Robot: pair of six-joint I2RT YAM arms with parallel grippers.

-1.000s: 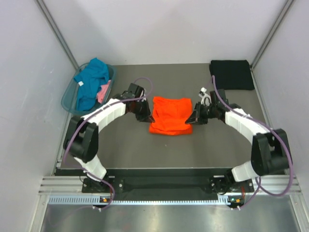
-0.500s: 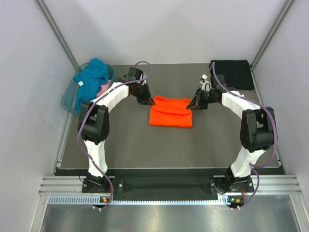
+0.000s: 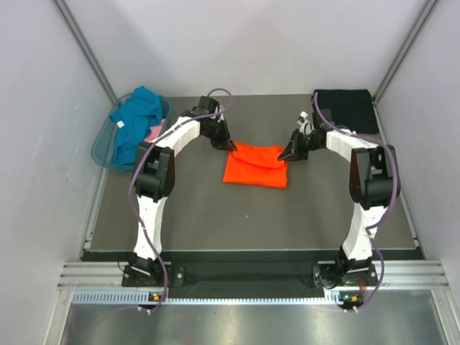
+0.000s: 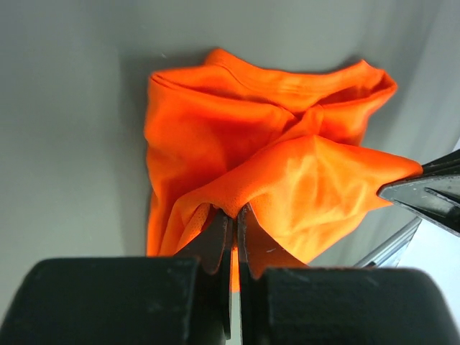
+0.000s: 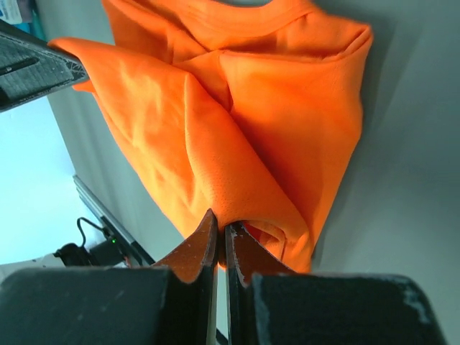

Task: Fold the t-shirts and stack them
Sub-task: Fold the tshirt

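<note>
Folding the orange t-shirt (image 3: 255,167): left fingers (image 4: 214,241) and right fingers (image 5: 198,250) pinch shut on lifted corners; keep them level, taut, set squarely on its far edge.

Seen from above, the left gripper (image 3: 230,146) and right gripper (image 3: 282,155) are too small to show any gap between the jaws. In both wrist views, the pinched corner of the orange t-shirt (image 4: 266,172) vanishes between the pressed-together fingers. The opposite gripper is cut off by the frame edge, and the gripper body in the foreground is blurred. The pink t-shirt (image 3: 153,133) is mostly buried under the teal t-shirt (image 3: 136,115) in the basket (image 3: 100,147). The layers of the black t-shirt (image 3: 346,110) cannot be made out.
</note>
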